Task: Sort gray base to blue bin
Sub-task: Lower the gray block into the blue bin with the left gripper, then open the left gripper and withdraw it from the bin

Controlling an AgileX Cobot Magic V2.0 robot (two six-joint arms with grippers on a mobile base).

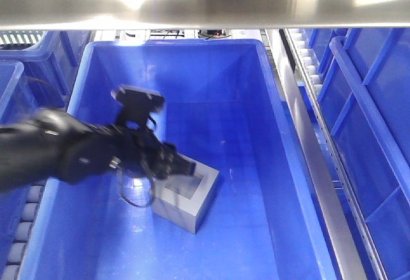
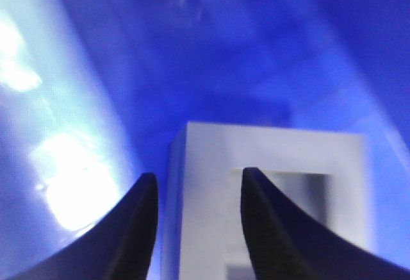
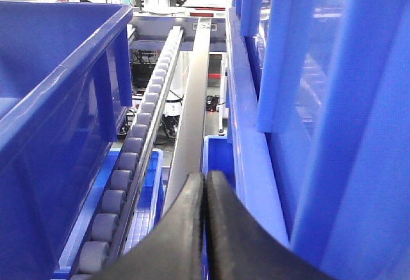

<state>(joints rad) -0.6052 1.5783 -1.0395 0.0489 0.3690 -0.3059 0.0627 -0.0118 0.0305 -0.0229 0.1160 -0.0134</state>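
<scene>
Gray base on blue bin floor.
L hand spread, fingers straddling one wall of base; R hand pressed together, outside bin.

The blue bin is glossy, smooth plastic, catching bright glare on its inner wall. The gray base looks matt and smooth. The left gripper's fingers are black with fine ribbed texture. The overhead rail is shiny brushed metal.
</scene>
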